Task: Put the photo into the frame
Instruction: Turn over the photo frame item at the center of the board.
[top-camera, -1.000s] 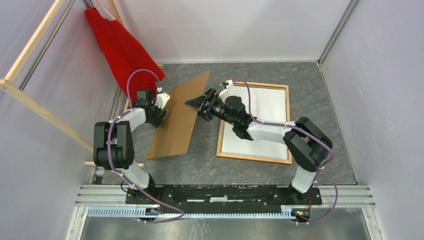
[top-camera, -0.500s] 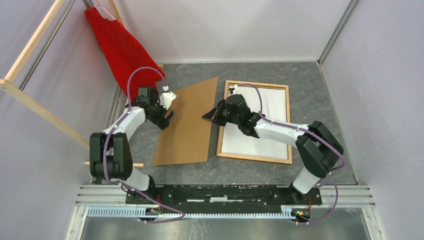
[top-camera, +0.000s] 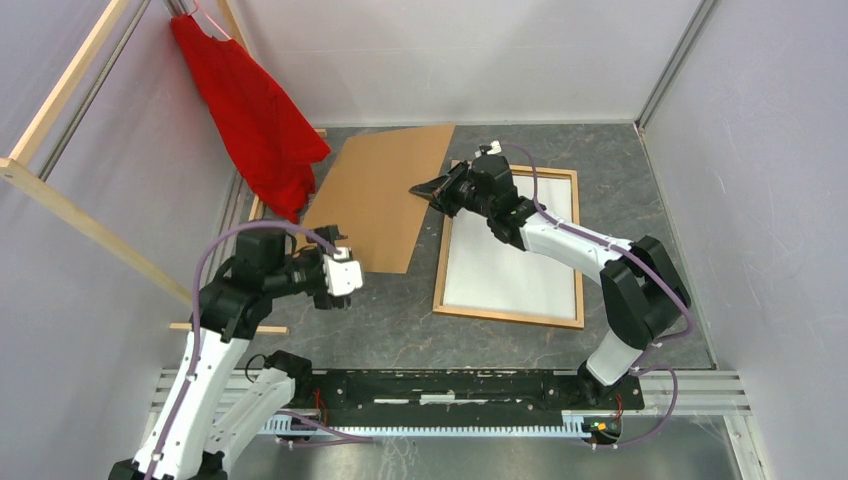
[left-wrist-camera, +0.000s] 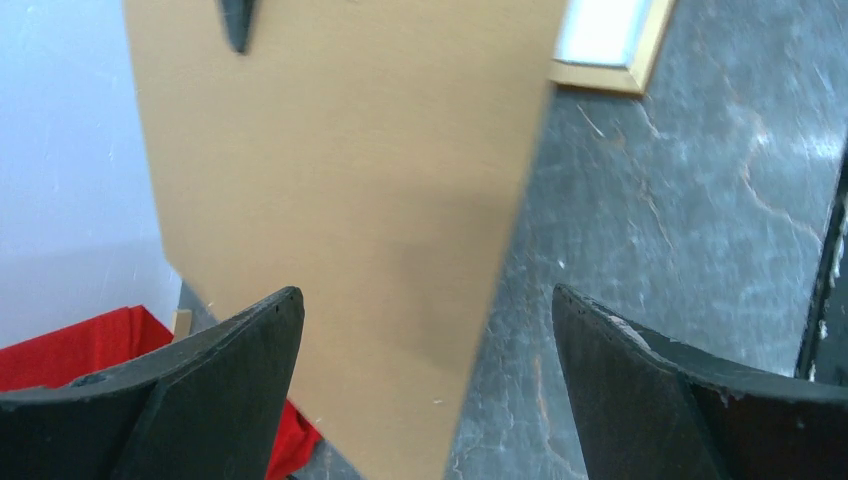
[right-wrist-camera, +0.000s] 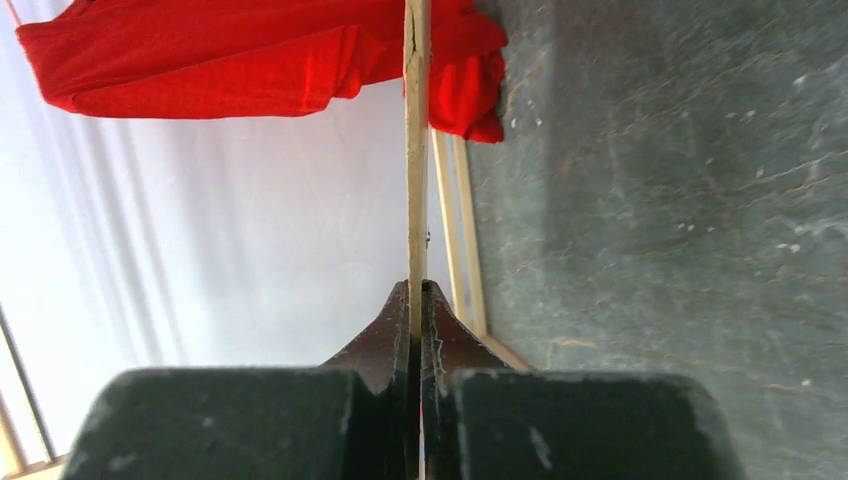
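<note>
Seemingly the step in hand is handling the backing, not yet the print itself. At the far left a red cloth (top-camera: 255, 100) hangs from a pale slat rack (top-camera: 60, 195). Below it, at seven o'clock from the brown backing board (top-camera: 375, 195), the left gripper (top-camera: 345, 278) hovers clear of everything with its claw released; its wrist view shows both fingers spread and nothing between them. The board lies at ten o'clock from the frame (top-camera: 441, 270), and the right gripper (top-camera: 432, 190) is clenched on the board's three-o'clock edge, pinching the thin panel edge-on. The frame rests flat on the table (top-camera: 400, 325) right of centre, with a white sheet (top-camera: 515, 240) filling its opening. No plant picture shows anywhere, so I cannot tell whether that sheet is the photo lying face down. To do this well, the right arm should keep its pinch deep on the edge, since so wide a panel will lever and slip. It should swing the board slowly, keep its near corner above the frame's rim, and stay clear of the cloth.
</note>
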